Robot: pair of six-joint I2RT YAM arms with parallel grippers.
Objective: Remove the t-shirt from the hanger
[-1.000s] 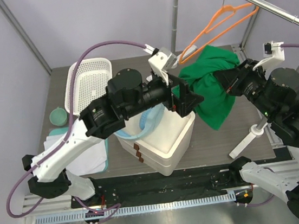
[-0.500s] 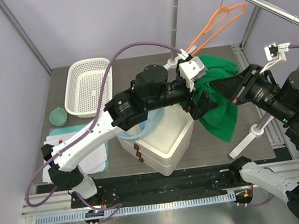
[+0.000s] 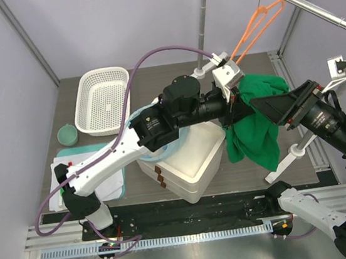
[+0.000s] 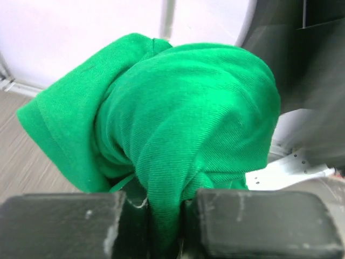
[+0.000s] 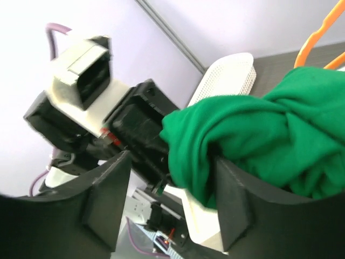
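The dark green t-shirt [image 3: 258, 125] hangs bunched above the table's right side, between my two grippers. My left gripper [image 3: 232, 111] reaches over the white box and is shut on a fold of the t-shirt [image 4: 178, 124]; the cloth is pinched between its pads [image 4: 164, 216]. My right gripper [image 3: 266, 103] stands open at the shirt's right side, and the cloth [image 5: 269, 135] lies against one finger [image 5: 232, 199] only. The orange hanger [image 3: 255, 26] hangs by its hook from the rail. Its lower end is hidden behind the left wrist.
A grey rail [image 3: 309, 4] runs across the upper right. The white box [image 3: 193, 162] sits mid-table under the left arm. A white basket [image 3: 102, 101] and a teal cup [image 3: 67, 135] are at the left. A white stand [image 3: 290, 156] lies near the right edge.
My left gripper closed on the t-shirt. My right gripper let go, opened and rose a little. The hanger turned a little, with the shirt sagging below it.
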